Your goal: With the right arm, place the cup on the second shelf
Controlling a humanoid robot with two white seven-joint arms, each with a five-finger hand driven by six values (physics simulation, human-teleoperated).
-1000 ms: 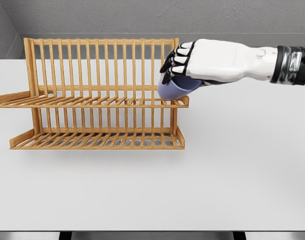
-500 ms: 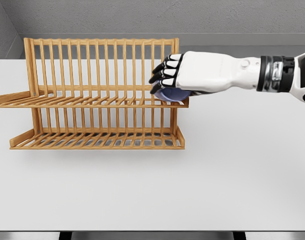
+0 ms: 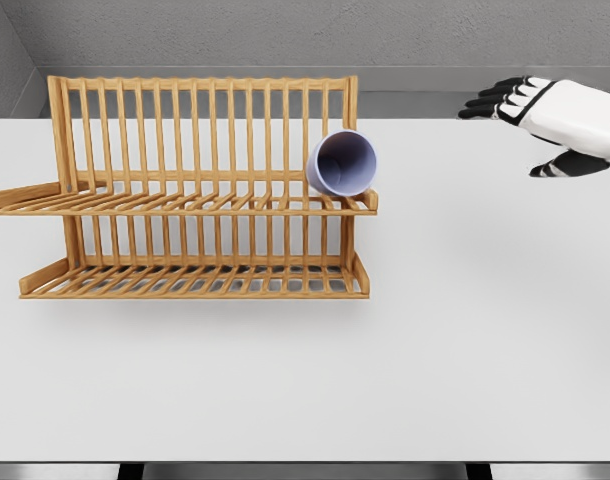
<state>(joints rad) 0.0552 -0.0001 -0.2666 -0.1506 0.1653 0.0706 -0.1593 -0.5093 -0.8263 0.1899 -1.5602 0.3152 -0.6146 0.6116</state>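
On the left of the white surface point(image 3: 435, 350), a wooden dish rack point(image 3: 185, 190) carried the lilac cup point(image 3: 342, 163) on its side at the upper shelf's right end, mouth toward the camera. Well apart at right, the right hand point(image 3: 555, 120) hovered, fingers point(image 3: 485, 103) spread and empty; placement looked complete, leaving only retreat.

A bare white table point(image 3: 405, 360) stands before a grey wall point(image 3: 285, 30)

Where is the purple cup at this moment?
In the head view, the purple cup lies on its side at the right end of the wooden rack's upper shelf, opening toward the camera.
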